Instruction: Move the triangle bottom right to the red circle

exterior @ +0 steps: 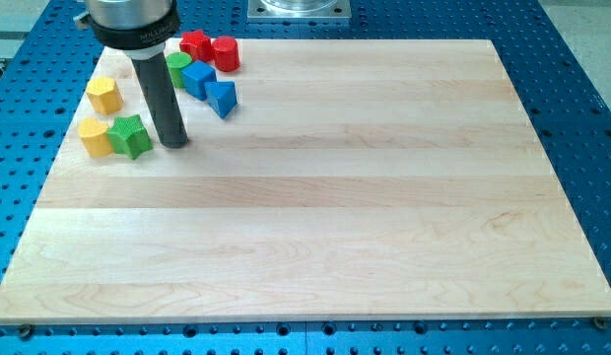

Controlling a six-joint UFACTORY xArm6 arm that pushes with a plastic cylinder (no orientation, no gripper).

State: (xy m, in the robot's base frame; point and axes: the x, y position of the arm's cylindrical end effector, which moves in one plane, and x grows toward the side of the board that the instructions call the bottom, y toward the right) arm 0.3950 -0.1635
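Observation:
The blue triangle (222,98) lies at the upper left of the wooden board (315,197). The red circle (225,53) is above it, near the board's top edge, beside a red star-like block (195,44). A blue cube (197,78) touches the triangle's upper left, and a green round block (177,67) sits left of the cube, partly hidden by the rod. My tip (173,143) rests on the board to the lower left of the blue triangle and just right of a green star block (130,135).
A yellow hexagon-like block (104,94) and a yellow block (94,136) lie near the board's left edge. The board sits on a blue perforated table (572,99).

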